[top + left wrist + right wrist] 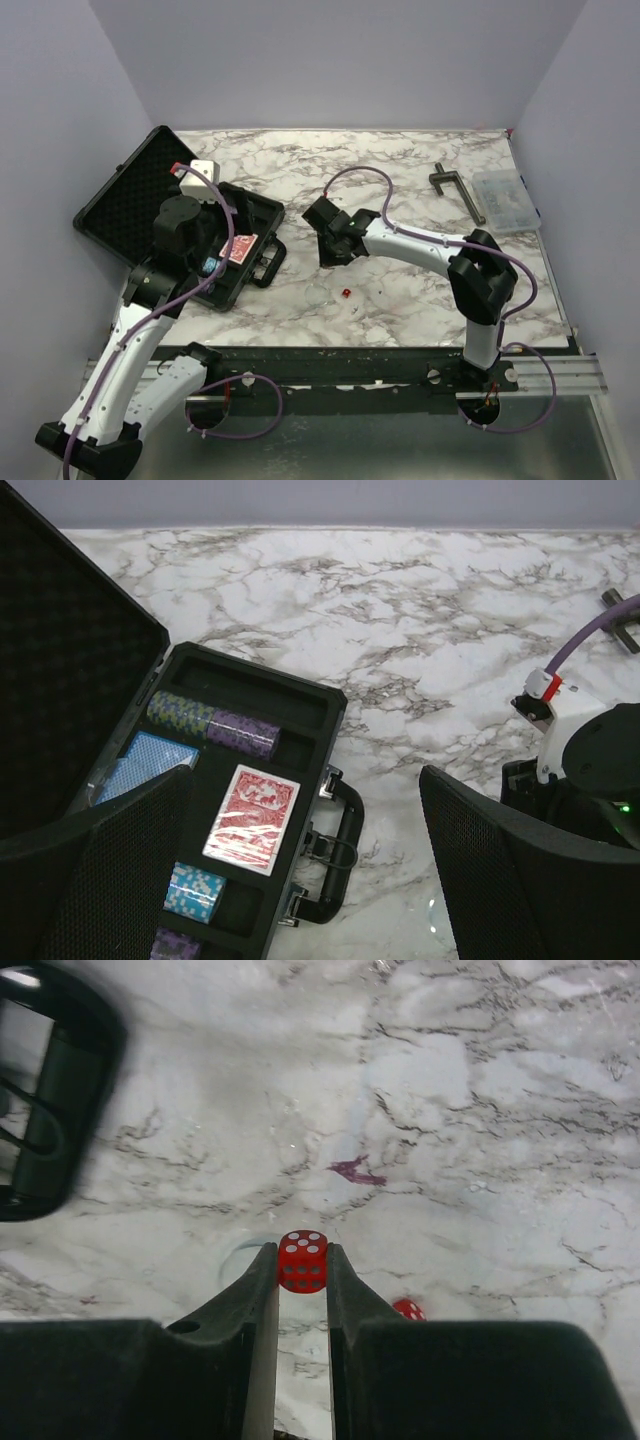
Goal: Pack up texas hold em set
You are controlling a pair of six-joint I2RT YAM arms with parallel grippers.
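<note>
Right gripper (pixel 302 1276) pinches a red die (pixel 302 1256) tight, held clear of the marble table (pixel 400 160), likely bound for the open black case (pixel 125 205) on the left; a second die (pixel 407 1308) lies loose; left gripper (pixel 305 780) hangs open above the case's red card deck (pixel 252 818).

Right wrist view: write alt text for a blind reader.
The right gripper pinches a red die between its fingertips over a marble table. A second die lies on the marble to the right; a black case handle shows top left.
</note>
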